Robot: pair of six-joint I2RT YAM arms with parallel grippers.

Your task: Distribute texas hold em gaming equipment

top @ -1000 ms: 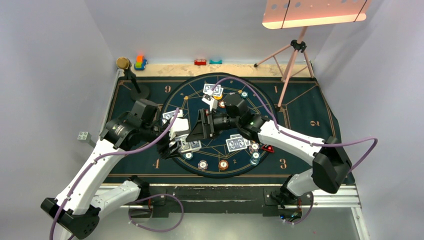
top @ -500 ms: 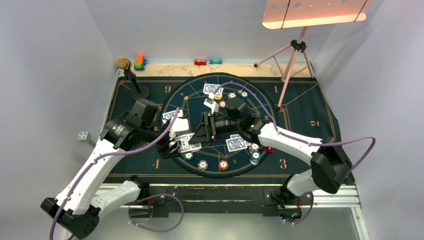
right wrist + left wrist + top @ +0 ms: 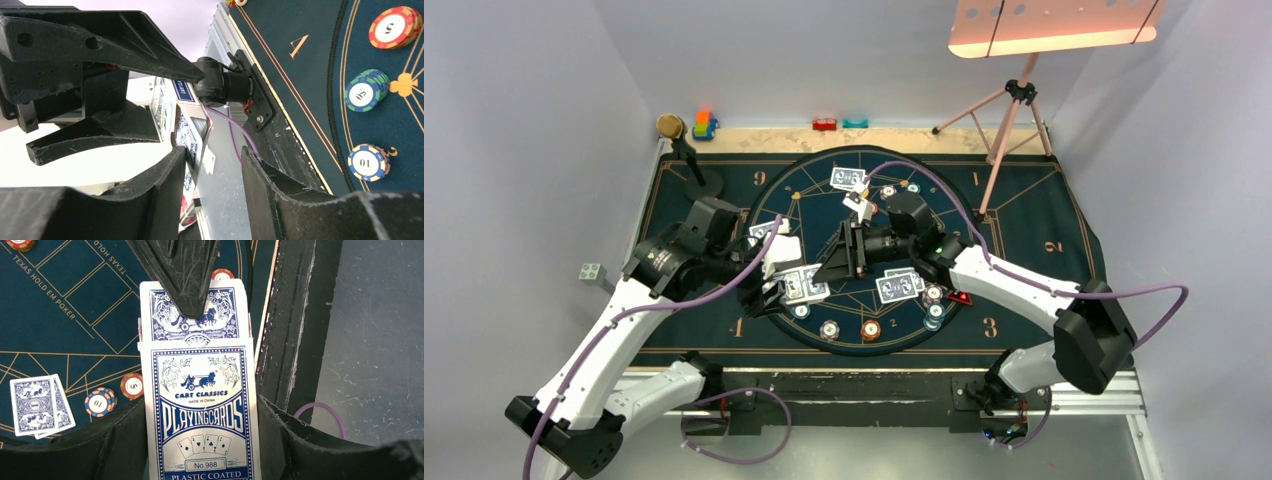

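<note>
Watching from above the table, I see the left gripper (image 3: 201,426) clamped on the long sides of a card box (image 3: 200,405), holding it flat and off the mat (image 3: 1044,250) over the left half of the round layout, a little toward the near edge. The open end faces the other arm, and I take that to be the reason for the pose: the playing cards (image 3: 222,315) poke out of the mouth with their blue-and-white backs up, offered like a dispenser. The right gripper (image 3: 212,160) reaches in from the right with its jaws partly closed around that exposed end. One fingertip (image 3: 186,275) lies across the back of the top card, while the other finger is hidden beneath, so I cannot tell whether the pinch has actually bitten or a gap remains. Drawing one card and not several looks like the delicate part, since the stack sits tight in the box. Around the circle, face-down pairs (image 3: 848,179) already lie at several seats, at the far side and toward the near right. Poker chips (image 3: 871,328) dot the near arc of the ring, and the triangular marker (image 3: 961,297) sits just beside the chips at the near right. By my reckoning the dealing is well under way, with more seats to serve.
</note>
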